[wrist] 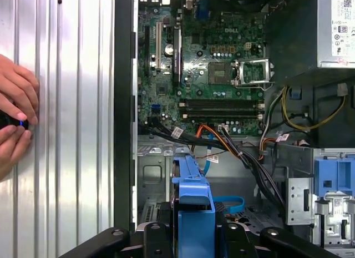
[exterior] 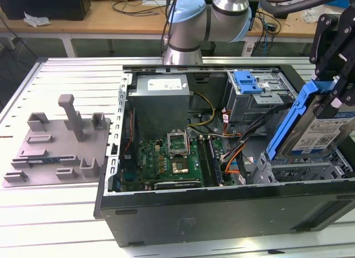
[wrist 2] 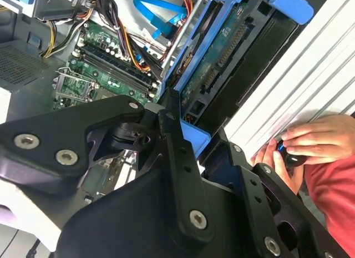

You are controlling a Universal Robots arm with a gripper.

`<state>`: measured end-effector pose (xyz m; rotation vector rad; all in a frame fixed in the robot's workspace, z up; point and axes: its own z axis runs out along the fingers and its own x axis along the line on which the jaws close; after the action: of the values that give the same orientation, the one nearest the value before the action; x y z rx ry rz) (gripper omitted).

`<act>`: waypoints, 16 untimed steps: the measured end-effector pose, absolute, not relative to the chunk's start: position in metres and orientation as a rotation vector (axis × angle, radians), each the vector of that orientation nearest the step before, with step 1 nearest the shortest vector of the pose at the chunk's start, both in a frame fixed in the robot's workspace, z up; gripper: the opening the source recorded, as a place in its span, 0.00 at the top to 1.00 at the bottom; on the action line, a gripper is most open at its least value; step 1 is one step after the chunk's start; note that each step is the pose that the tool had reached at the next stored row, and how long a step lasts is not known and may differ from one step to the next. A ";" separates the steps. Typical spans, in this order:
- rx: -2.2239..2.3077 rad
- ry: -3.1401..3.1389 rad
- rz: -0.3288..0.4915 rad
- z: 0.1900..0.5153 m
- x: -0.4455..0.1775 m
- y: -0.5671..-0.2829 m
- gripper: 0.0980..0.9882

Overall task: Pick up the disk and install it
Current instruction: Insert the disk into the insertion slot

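The disk [exterior: 317, 129], a silver drive with a blue-and-white label in a blue bracket, hangs tilted on edge over the open computer case's [exterior: 222, 216] bay on the exterior view's right. My black gripper [exterior: 334, 96] is shut on its upper end. In the second wrist view the disk's [wrist 2: 222, 64] connector side shows past the gripper [wrist 2: 202, 150]. In the first wrist view its blue bracket [wrist: 194, 205] sticks out from the gripper [wrist: 194, 238] over the case floor.
A grey drive cage with a blue latch [exterior: 248, 83] sits at the case's back. Motherboard [exterior: 166, 158], power supply [exterior: 161, 100] and loose cables [exterior: 233, 152] are inside. A grey fixture plate [exterior: 61, 141] lies on the exterior view's left. A person's hands [wrist: 16, 122] rest on the table beside the case.
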<state>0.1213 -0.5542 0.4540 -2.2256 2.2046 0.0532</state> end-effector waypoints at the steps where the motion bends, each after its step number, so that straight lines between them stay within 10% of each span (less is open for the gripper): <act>1: -2.226 2.205 0.053 0.454 0.121 -0.554 0.70; 16: -2.226 2.205 0.053 0.441 0.122 -0.555 0.70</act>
<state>0.1216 -0.5546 0.4411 -2.2258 2.2046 0.0530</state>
